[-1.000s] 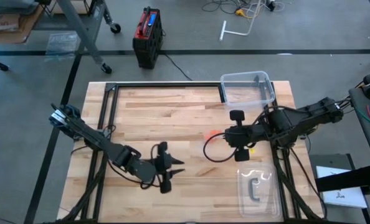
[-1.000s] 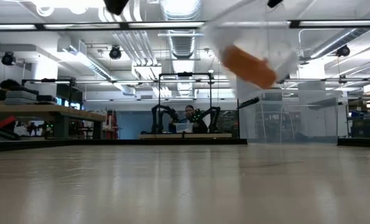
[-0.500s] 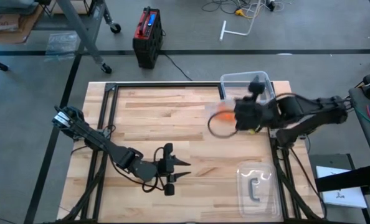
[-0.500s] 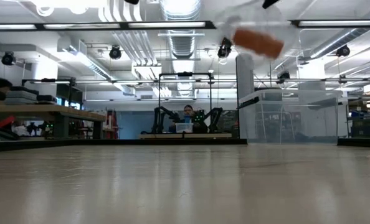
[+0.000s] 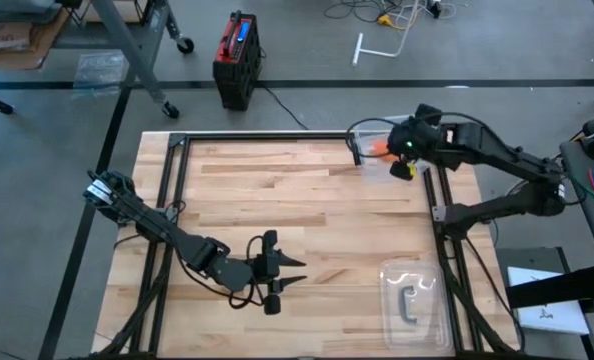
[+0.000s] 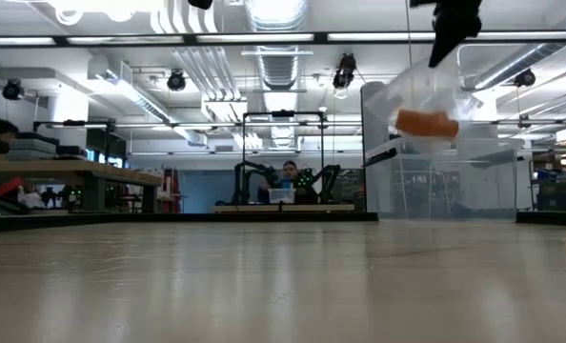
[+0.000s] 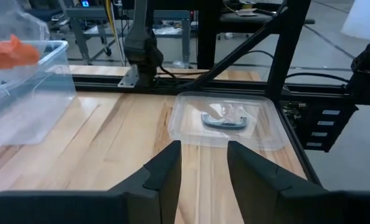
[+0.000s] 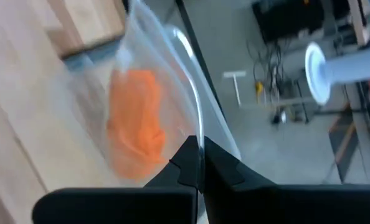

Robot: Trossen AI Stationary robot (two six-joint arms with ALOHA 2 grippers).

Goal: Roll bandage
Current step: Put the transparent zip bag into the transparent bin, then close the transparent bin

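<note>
The orange bandage (image 6: 427, 123) sits bunched inside a crumpled clear plastic wrapper (image 6: 418, 90). It hangs below my right gripper (image 5: 395, 148), which is shut on the wrapper above the clear bin (image 5: 429, 152) at the table's far right corner. The right wrist view shows the bandage (image 8: 138, 121) through the film. My left gripper (image 5: 289, 272) stands open over the near middle of the table, its fingers (image 7: 166, 171) apart with nothing between them. My right gripper pinches the clear wrapper's film (image 8: 196, 144) between its two shut fingers, which slant downward. The wrapper hangs below them, lifted clear of the table above the bin, with the bandage inside it. One layer or several, I cannot tell.
A clear flat tray (image 5: 412, 303) with a grey C-shaped piece (image 7: 222, 121) lies at the near right. A black metal frame (image 5: 267, 137) runs along the table's far and side edges. Bare wood lies between the two arms.
My right gripper has swung from the table's right middle toward the far right corner and turned, carrying the wrapper with the bandage. The bundle, clear of the table throughout, now hangs above the clear bin.
</note>
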